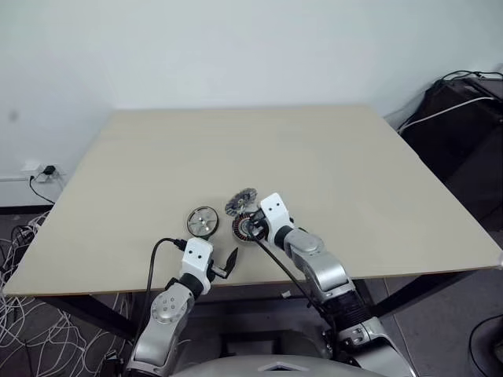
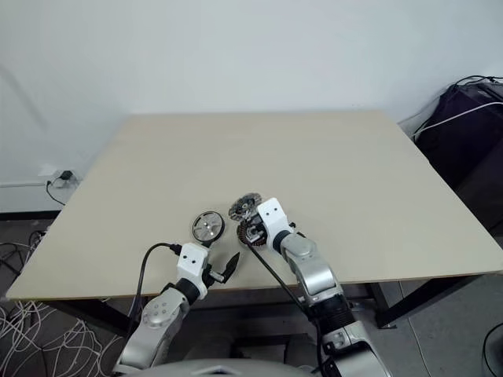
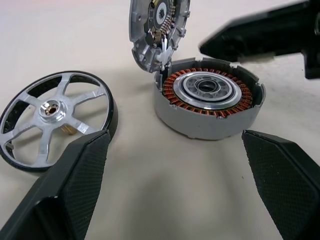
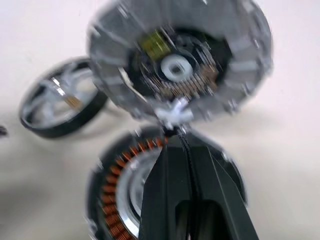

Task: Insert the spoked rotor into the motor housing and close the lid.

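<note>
Left wrist view, from left to right: the spoked rotor (image 3: 55, 120) lies flat on the table (image 1: 330, 157), untouched; just beside it the motor housing (image 3: 210, 102) stands open, copper windings bare, with the lid (image 3: 160, 30) tipped up at its far rim. The left end effector (image 1: 226, 263) hangs with fingers apart near the table's front edge. The right end effector (image 4: 175, 142), fingers together, is in the air over the housing, clear of the lid. I judge the rotor step not yet begun: the left arm must grasp the rotor and lower it squarely into the cup. Broad bare table lies beyond; the near edge is close.
</note>
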You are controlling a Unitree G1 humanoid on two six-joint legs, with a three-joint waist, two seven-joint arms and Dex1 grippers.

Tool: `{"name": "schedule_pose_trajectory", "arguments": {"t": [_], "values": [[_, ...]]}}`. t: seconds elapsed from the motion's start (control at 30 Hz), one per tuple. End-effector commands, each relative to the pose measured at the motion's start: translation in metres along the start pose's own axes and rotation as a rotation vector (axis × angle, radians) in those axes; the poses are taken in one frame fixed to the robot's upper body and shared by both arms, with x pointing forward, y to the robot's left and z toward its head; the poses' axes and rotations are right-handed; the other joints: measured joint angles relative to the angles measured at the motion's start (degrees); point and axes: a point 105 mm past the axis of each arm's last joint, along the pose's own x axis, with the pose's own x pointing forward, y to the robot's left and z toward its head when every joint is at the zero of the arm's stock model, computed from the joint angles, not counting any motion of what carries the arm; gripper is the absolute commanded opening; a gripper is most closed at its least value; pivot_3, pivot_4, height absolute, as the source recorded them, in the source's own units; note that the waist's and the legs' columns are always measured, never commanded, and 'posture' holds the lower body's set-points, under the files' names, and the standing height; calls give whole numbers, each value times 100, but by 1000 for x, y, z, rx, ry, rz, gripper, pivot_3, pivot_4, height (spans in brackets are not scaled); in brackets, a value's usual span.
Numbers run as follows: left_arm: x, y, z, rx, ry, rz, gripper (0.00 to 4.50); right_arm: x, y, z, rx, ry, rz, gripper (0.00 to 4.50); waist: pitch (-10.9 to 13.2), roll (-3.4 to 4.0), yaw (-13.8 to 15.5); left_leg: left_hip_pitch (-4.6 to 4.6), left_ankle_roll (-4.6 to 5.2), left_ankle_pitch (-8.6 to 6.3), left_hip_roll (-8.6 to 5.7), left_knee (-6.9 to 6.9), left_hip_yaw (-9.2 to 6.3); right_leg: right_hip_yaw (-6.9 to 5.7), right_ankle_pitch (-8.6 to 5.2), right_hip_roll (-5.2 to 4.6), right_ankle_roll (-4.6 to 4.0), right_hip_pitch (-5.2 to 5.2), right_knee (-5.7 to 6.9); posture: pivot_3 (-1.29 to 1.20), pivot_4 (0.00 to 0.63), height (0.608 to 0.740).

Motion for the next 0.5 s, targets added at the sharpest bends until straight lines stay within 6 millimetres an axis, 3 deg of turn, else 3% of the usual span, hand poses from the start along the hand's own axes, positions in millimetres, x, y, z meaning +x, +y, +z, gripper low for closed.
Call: {"name": "schedule_pose_trajectory", "arguments": {"t": [0.03,0.2,0.3,0.5], "values": [[2,0,13,-1,-50,4,4500,3,-1,5,-17,-17,-2,20,1,-1,10,0,0,0,-1,0,0,-1,0,-1,0,0,0,0,0,740],[2,1,13,-6,-50,9,4500,1,-8,-35,-12,125,-28,20,-1,2,3,0,0,0,-1,0,0,2,0,-1,-1,0,-1,0,0,740],[2,1,13,-6,-50,9,4500,-3,-12,-41,-3,143,-43,20,-7,2,0,2,-1,0,1,0,0,5,0,-1,0,1,1,0,0,740],[4,-1,14,-3,-50,-3,4500,-6,-13,-2,19,-17,-44,20,-7,-2,7,1,-1,0,0,1,0,5,0,-3,1,2,1,0,0,740]]}}
